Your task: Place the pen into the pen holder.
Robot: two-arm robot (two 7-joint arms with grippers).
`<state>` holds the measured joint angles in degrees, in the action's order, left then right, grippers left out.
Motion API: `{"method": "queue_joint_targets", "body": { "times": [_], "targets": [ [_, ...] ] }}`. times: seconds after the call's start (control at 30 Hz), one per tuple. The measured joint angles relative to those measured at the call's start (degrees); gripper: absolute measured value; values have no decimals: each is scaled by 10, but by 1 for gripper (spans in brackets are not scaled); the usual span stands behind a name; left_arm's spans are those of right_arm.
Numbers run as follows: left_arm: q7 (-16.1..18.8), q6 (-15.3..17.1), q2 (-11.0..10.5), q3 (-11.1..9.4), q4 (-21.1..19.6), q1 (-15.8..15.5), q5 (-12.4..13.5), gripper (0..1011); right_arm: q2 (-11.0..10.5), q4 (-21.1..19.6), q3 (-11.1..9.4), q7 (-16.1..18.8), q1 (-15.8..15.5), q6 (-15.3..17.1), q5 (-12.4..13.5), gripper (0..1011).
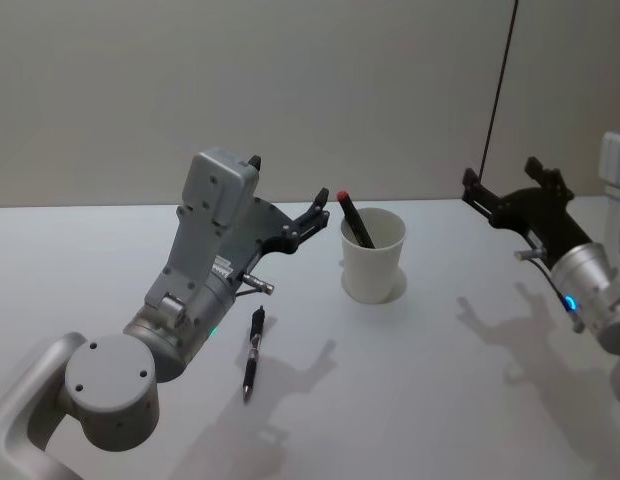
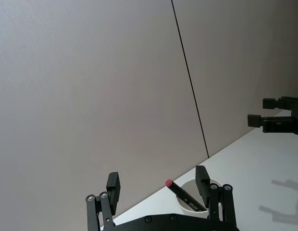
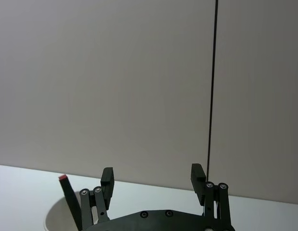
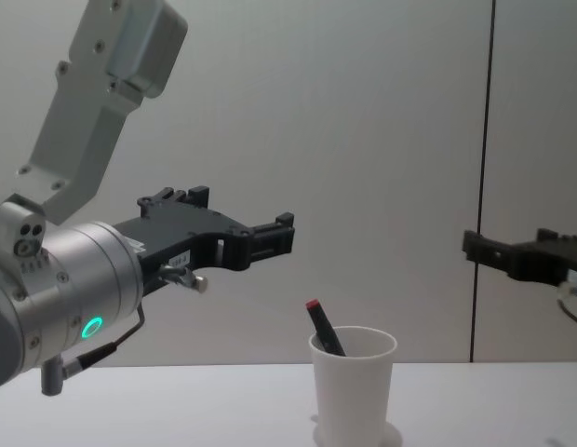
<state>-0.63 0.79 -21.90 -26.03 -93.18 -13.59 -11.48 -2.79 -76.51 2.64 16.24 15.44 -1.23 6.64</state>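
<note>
The pen point(image 1: 356, 222), black with a red end, stands slanted inside the pen holder point(image 1: 372, 262), a white cup at the table's middle. Its red tip leans toward my left gripper. My left gripper point(image 1: 288, 180) hovers just left of the cup and above its rim, open with nothing between its fingers. In the left wrist view the pen point(image 2: 186, 197) and cup rim point(image 2: 217, 182) lie just beyond that gripper point(image 2: 157, 182). My right gripper point(image 1: 501, 174) hangs open and empty to the cup's right. From the chest, the pen point(image 4: 324, 331) pokes out of the cup point(image 4: 354, 386).
A second black pen point(image 1: 253, 350) with a clip lies flat on the white table point(image 1: 430, 380), in front of the cup and beside my left forearm. A plain wall with a dark vertical seam point(image 1: 500, 100) stands behind the table.
</note>
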Motion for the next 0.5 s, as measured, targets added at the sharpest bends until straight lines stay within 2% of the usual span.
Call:
{"method": "queue_joint_targets", "body": {
  "times": [0.27, 0.5],
  "targets": [
    [0, 0, 0, 0, 0, 0, 0, 1000, -17, -38, -12, -5, -29, 25, -14, 1002],
    [0, 0, 0, 0, 0, 0, 0, 1000, -29, -56, -20, -8, -46, 36, -25, 1002]
  ]
}}
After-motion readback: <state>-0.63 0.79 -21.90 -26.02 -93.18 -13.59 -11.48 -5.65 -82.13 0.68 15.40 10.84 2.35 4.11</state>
